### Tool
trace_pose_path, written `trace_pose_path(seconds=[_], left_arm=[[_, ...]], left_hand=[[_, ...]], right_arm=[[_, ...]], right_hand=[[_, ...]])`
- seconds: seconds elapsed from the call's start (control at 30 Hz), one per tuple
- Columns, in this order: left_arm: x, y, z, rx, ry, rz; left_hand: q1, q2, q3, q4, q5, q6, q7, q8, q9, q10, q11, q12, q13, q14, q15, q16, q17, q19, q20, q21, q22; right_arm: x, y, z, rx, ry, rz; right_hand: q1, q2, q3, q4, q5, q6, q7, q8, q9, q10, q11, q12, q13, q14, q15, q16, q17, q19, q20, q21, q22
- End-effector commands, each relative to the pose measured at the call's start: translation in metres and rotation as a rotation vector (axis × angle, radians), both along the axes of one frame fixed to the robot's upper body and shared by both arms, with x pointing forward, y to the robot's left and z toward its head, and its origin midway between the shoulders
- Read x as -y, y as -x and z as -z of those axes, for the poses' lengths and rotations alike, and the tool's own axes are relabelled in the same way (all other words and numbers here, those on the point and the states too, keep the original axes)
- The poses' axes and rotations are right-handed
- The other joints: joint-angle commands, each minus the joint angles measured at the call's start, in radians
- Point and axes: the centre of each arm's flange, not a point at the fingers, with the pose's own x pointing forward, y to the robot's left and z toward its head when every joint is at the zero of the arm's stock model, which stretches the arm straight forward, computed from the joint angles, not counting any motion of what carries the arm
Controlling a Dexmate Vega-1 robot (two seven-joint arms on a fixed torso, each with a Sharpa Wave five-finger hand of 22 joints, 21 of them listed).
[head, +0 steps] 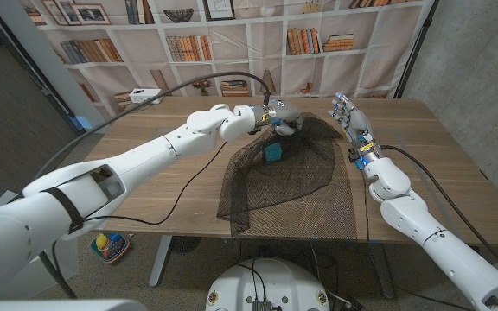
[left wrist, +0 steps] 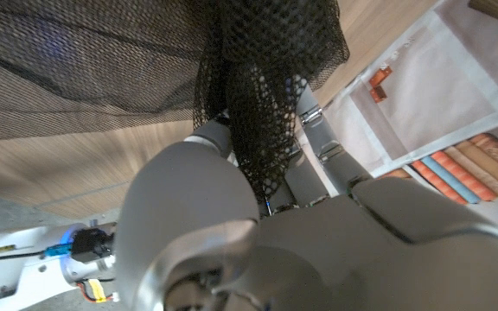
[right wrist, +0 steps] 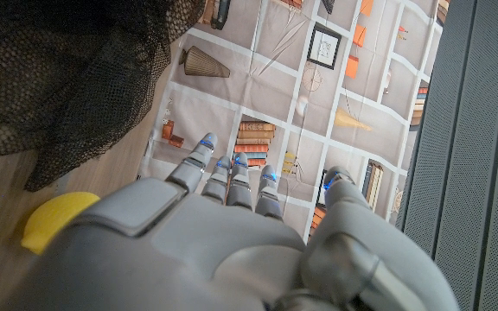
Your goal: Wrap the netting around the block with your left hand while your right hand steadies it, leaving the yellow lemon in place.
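Observation:
Black netting (head: 288,186) lies spread over the middle of the wooden table (head: 162,181), and the teal block (head: 272,152) shows through its raised far part. My left hand (head: 279,117) grips the netting's far edge and lifts it above the block. In the left wrist view a bunch of netting (left wrist: 262,95) hangs from the fingers of my left hand (left wrist: 232,216). My right hand (head: 349,114) is held about level just right of the netting, fingers apart, holding nothing. In the right wrist view the yellow lemon (right wrist: 54,220) lies on the table beside my right hand (right wrist: 223,250), close to the netting's edge (right wrist: 67,86).
A printed bookshelf backdrop (head: 232,34) hangs behind the table. A white device (head: 145,95) sits at the table's back left corner, with a black cable (head: 180,186) trailing across the left side. A small basket of coloured things stands on the floor below the front edge.

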Motion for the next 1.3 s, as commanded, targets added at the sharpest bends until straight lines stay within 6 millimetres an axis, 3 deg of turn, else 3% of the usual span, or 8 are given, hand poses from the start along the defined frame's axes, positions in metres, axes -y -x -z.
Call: trace_pose_path(seconds=[0.03,0.2,0.3,0.5,0.67,0.87,1.13,1.3], left_arm=[[0.018,0.006,0.024,-0.022,-0.235,-0.033],[0.022,0.007,0.028,-0.018,-0.284,-0.047],[0.024,0.008,0.031,-0.003,-0.306,-0.055],[0.022,0.013,0.036,0.06,-0.319,-0.054],[0.021,0.016,0.038,0.089,-0.299,-0.042],[0.019,0.02,0.032,0.102,-0.218,-0.014],[0.013,0.031,0.017,0.059,-0.002,0.135],[0.016,0.03,0.015,-0.07,0.043,0.223]], left_hand=[[0.005,-0.018,0.0,-0.01,0.003,0.042,-0.024,0.012,-0.003,0.071,-0.052,-0.003,-0.006,0.012,-0.031,0.006,0.004,0.0,-0.014,0.009,-0.002],[-0.017,-0.072,-0.032,-0.012,0.001,0.045,-0.025,0.003,-0.011,0.065,-0.047,-0.019,-0.01,0.001,-0.028,0.001,0.01,-0.015,-0.018,0.016,-0.005],[-0.059,-0.121,-0.071,0.001,0.01,-0.046,-0.035,-0.048,-0.024,0.003,-0.044,-0.086,-0.05,-0.077,-0.017,-0.051,-0.014,-0.086,0.008,-0.001,-0.013],[-0.139,-0.218,-0.168,0.024,0.055,-0.384,-0.099,-0.177,-0.073,-0.328,0.027,-0.336,-0.144,-0.481,0.079,-0.274,-0.149,-0.356,0.129,-0.147,-0.022],[-0.171,-0.244,-0.241,0.038,0.09,-0.628,-0.102,-0.179,-0.098,-0.534,0.066,-0.45,-0.171,-0.696,0.162,-0.342,-0.196,-0.465,0.173,-0.238,-0.021],[-0.199,-0.253,-0.281,0.051,0.108,-0.729,-0.077,-0.178,-0.105,-0.637,0.066,-0.481,-0.171,-0.793,0.204,-0.351,-0.217,-0.518,0.186,-0.286,-0.02],[-0.253,-0.217,-0.296,0.087,0.127,-0.781,-0.034,-0.172,-0.107,-0.696,0.058,-0.48,-0.165,-0.778,0.177,-0.328,-0.226,-0.465,0.177,-0.291,-0.019],[-0.284,-0.188,-0.298,0.106,0.121,-0.773,-0.046,-0.161,-0.109,-0.712,0.041,-0.468,-0.16,-0.762,0.149,-0.321,-0.232,-0.409,0.147,-0.286,-0.018]], right_arm=[[0.001,0.004,0.004,0.003,-0.006,0.001],[0.001,0.007,0.004,0.007,-0.004,0.003],[0.001,0.008,0.004,0.007,-0.004,0.003],[0.001,0.01,0.005,0.008,-0.002,0.004],[0.0,0.011,0.005,0.009,0.001,0.003],[-0.002,0.013,0.004,0.013,-0.004,-0.002],[0.0,0.021,0.0,0.032,0.003,0.014],[0.003,0.03,-0.007,0.053,0.027,0.033]], right_hand=[[-0.006,0.0,-0.006,0.001,0.002,-0.005,-0.003,-0.005,0.001,-0.005,0.0,-0.003,0.003,-0.003,-0.002,-0.003,0.001,0.0,0.002,-0.001,0.004],[-0.009,0.0,-0.007,0.002,0.002,-0.009,-0.003,-0.006,0.001,-0.01,-0.001,-0.004,0.003,-0.004,-0.001,-0.004,0.002,0.001,0.002,-0.001,0.004],[-0.011,0.0,-0.007,0.003,0.002,-0.009,-0.003,-0.006,0.001,-0.01,-0.001,-0.005,0.003,-0.005,-0.001,-0.004,0.002,0.001,0.001,-0.001,0.004],[-0.014,-0.001,-0.008,0.004,0.002,-0.01,-0.004,-0.005,0.001,-0.011,-0.001,-0.005,0.003,-0.005,0.0,-0.004,0.002,0.001,0.002,-0.001,0.004],[-0.014,-0.001,-0.008,0.004,0.003,-0.007,-0.003,-0.004,0.001,-0.01,0.001,-0.004,0.003,-0.003,0.0,-0.003,0.002,0.001,0.002,-0.001,0.004],[-0.014,-0.001,-0.008,0.004,0.003,-0.007,-0.004,-0.004,0.001,-0.009,0.001,-0.004,0.003,-0.004,0.0,-0.004,0.001,0.0,0.003,-0.001,0.004],[-0.015,-0.002,-0.008,0.003,0.003,-0.004,-0.004,-0.002,0.001,-0.006,0.002,-0.003,0.002,-0.001,0.0,-0.004,0.0,0.0,0.003,-0.002,0.004],[-0.014,-0.002,-0.007,0.002,0.004,0.002,-0.003,0.0,0.001,-0.002,0.004,-0.001,0.002,0.001,0.0,-0.003,-0.001,0.001,0.003,-0.001,0.004]])
